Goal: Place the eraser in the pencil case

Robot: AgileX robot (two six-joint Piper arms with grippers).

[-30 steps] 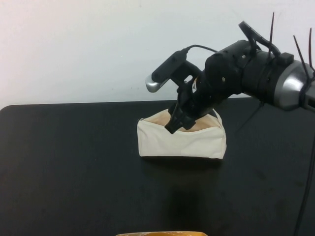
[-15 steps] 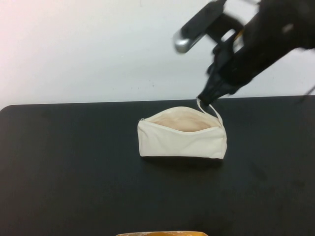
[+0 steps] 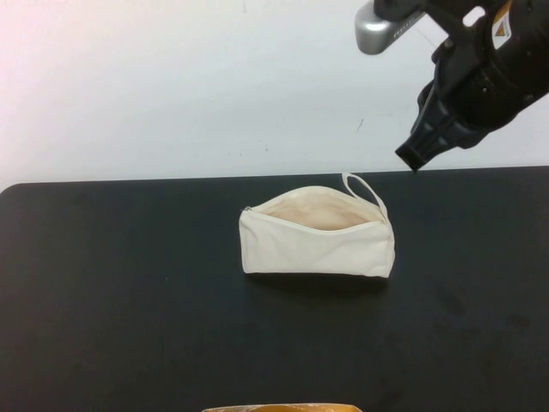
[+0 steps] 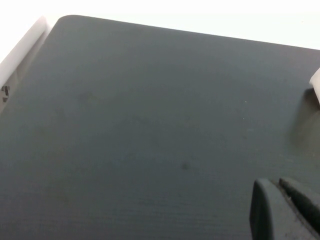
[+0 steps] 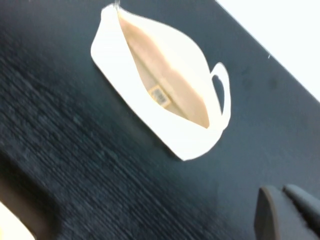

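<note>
The cream-white pencil case (image 3: 316, 242) lies open in the middle of the black table, with its loop strap (image 3: 364, 190) at the right end. It also shows in the right wrist view (image 5: 165, 107). The eraser (image 5: 159, 95), a small pale block with a barcode label, lies inside the case on the peach lining. My right gripper (image 3: 408, 158) is shut and empty, raised high above the table to the right of the case; it shows in the right wrist view (image 5: 280, 195). My left gripper (image 4: 276, 186) is shut and empty over bare table, out of the high view.
The black table (image 3: 129, 300) spreads on all sides of the case. A yellow-orange object (image 3: 279, 408) peeks in at the front edge. A white wall stands behind the table. A corner of the case (image 4: 316, 80) shows in the left wrist view.
My right gripper has lifted out of the pencil case and moved up and to the right. The case now stands uncovered and has not shifted.
</note>
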